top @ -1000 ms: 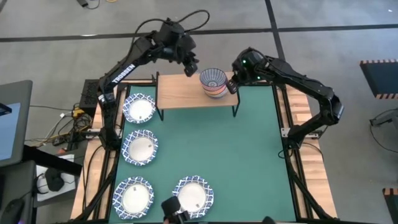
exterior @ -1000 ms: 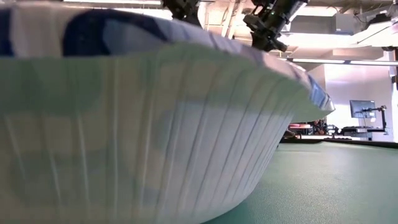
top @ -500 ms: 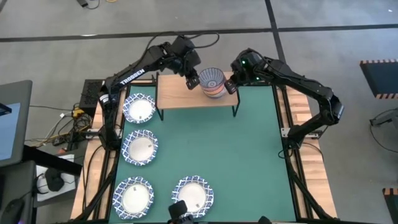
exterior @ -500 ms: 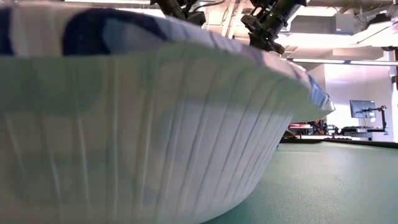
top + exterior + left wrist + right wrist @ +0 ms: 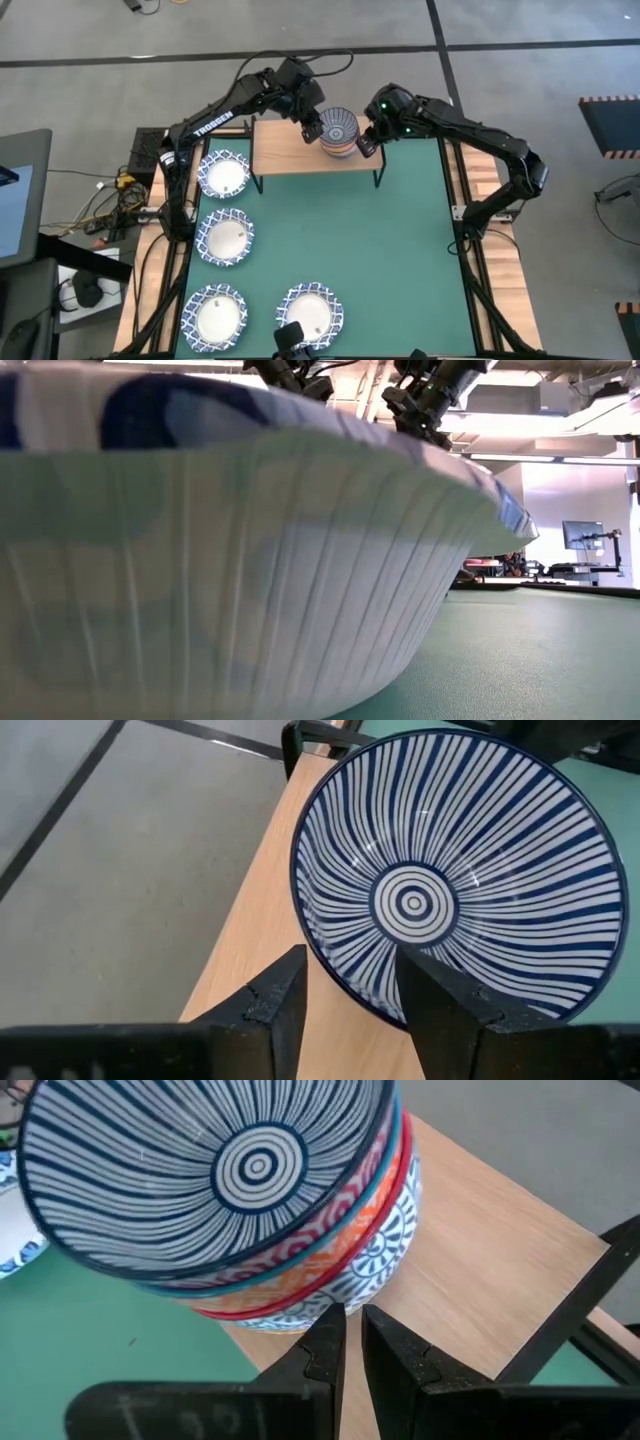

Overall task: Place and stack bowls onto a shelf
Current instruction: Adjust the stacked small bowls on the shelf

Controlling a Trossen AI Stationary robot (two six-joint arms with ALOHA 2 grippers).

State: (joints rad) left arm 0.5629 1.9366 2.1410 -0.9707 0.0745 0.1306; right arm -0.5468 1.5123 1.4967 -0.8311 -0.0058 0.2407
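A stack of small bowls stands on the right part of the shelf's wooden plank. Topmost is the blue ray-patterned bowl, which sits tilted on the red and orange ones. My left gripper is open at the stack's left side. One finger is over the top bowl's inside and the other outside its rim. My right gripper is nearly shut at the stack's right side, low by the bottom bowl. My left gripper straddles the top bowl's rim from the far left, slanting down; whether a finger touches it I cannot tell. My right gripper's nearly shut fingertips stand against the foot of the bottom bowl's outer wall. They come slanting down from the table's right. The stack rests on the plank.
Several wide bowls with blue lattice rims lie on the green mat, along its left side and near edge. One of them fills the low view. The mat's middle and right are bare.
My left gripper has come down and toward the stack, to the top bowl's rim, and then held still. My right gripper has edged toward the table's left, closer to the stack's base. Neither has opened or shut.
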